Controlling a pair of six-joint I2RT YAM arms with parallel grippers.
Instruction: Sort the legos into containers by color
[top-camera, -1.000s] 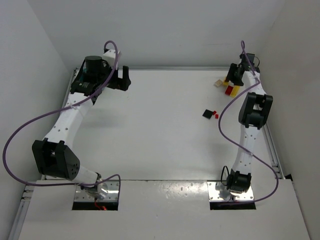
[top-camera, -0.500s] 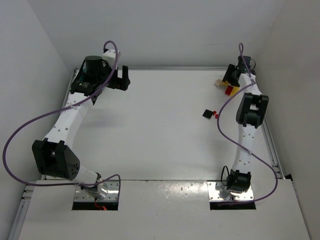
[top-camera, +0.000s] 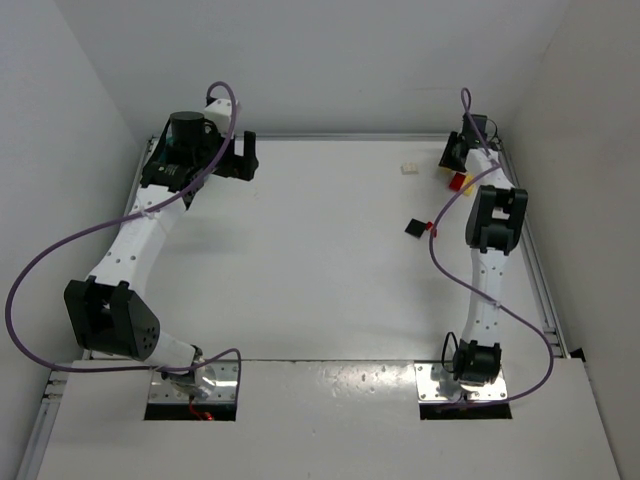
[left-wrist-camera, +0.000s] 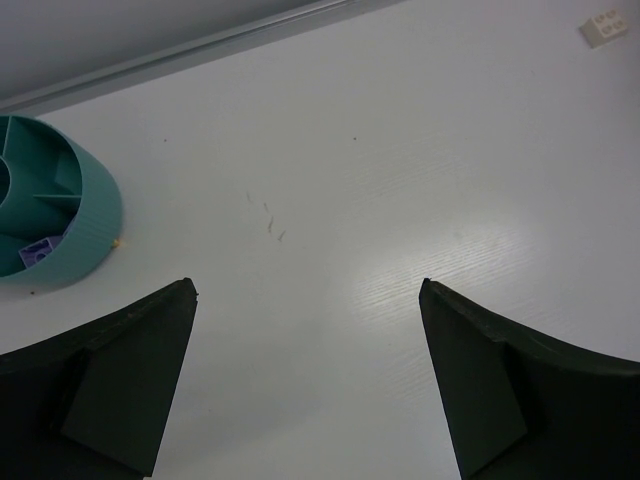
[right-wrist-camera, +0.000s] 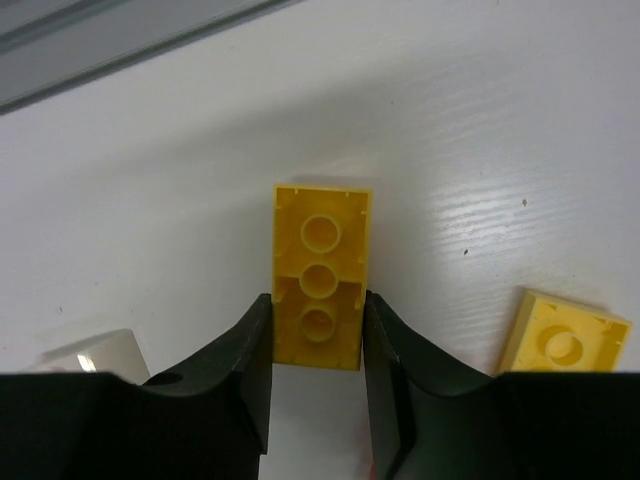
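The small yellow plastic brick (right-wrist-camera: 320, 290), hollow underside up, is in the centre of the right wrist view, long axis bottom to top, clamped on its long sides by the right gripper (right-wrist-camera: 317, 312). The left gripper (left-wrist-camera: 307, 288) is wide open above the white bench (top-camera: 300, 260), enclosed by white walls (top-camera: 330, 60).

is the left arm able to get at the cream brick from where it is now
Probably yes. The left gripper stands open and only bare table lies between it and the cream brick; the teal bowl sits off to its other side. It is a long way across, so full reach is uncertain.
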